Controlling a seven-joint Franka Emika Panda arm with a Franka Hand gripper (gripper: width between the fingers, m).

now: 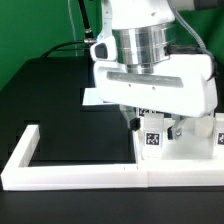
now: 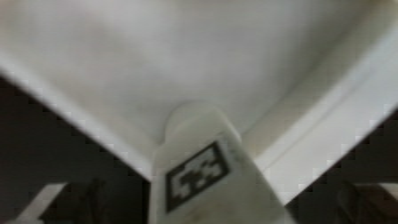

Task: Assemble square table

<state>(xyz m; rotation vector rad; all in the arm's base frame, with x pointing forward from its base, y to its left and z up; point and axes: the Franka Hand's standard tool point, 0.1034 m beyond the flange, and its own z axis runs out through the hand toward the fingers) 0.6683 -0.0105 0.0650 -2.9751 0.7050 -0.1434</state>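
The square table's white slab (image 2: 107, 60) fills most of the wrist view; in the exterior view it (image 1: 91, 97) shows below the gripper, at the right. A short white leg (image 2: 210, 165) with a black-and-white tag stands upright on the slab near a corner. It also shows in the exterior view (image 1: 152, 141). My gripper (image 1: 153, 128) hangs right over this leg, also seen in the wrist view (image 2: 205, 212). It is open, one dark finger on each side (image 2: 43, 206), with a gap to the leg. Another tagged leg (image 1: 219, 136) stands at the exterior view's right.
The long white L-shaped border wall (image 1: 80, 176) runs along the front and up the exterior view's left side (image 1: 25, 143). Black table surface (image 1: 60, 120) lies inside it. Cables (image 1: 85, 25) hang behind the arm.
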